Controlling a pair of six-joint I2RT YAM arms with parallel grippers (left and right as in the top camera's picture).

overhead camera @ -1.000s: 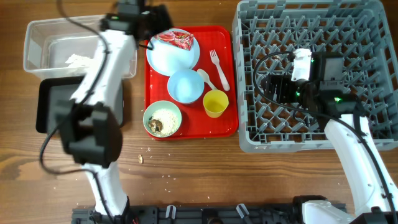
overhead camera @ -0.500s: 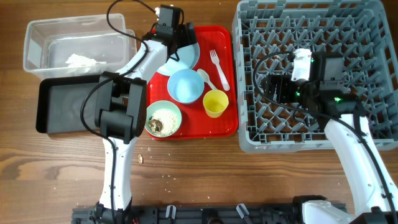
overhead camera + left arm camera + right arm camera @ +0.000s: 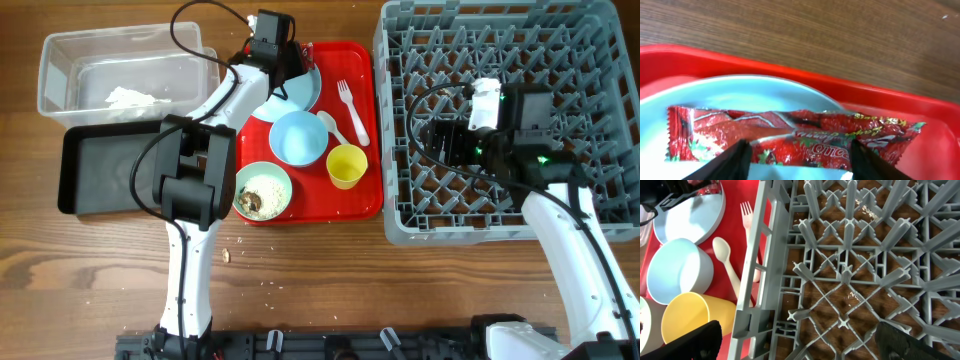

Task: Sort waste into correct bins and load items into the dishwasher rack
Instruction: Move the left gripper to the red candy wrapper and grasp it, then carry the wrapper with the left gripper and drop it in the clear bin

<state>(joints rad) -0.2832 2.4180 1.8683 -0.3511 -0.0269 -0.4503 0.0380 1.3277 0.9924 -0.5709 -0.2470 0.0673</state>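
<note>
currently, left gripper [image 3: 799,159] fingers spread apart, straddling red snack wrapper [image 3: 790,132], wrapper lying flat on light blue plate [image 3: 740,95], plate at 11 o'clock of red tray [image 3: 875,97], right gripper [image 3: 805,342] jaws wide apart over dishwasher rack [image 3: 840,275], rack at 3 o'clock of tray

Left arm [image 3: 186,280] and right arm [image 3: 575,262] have white links, black joints, black cables.
</note>
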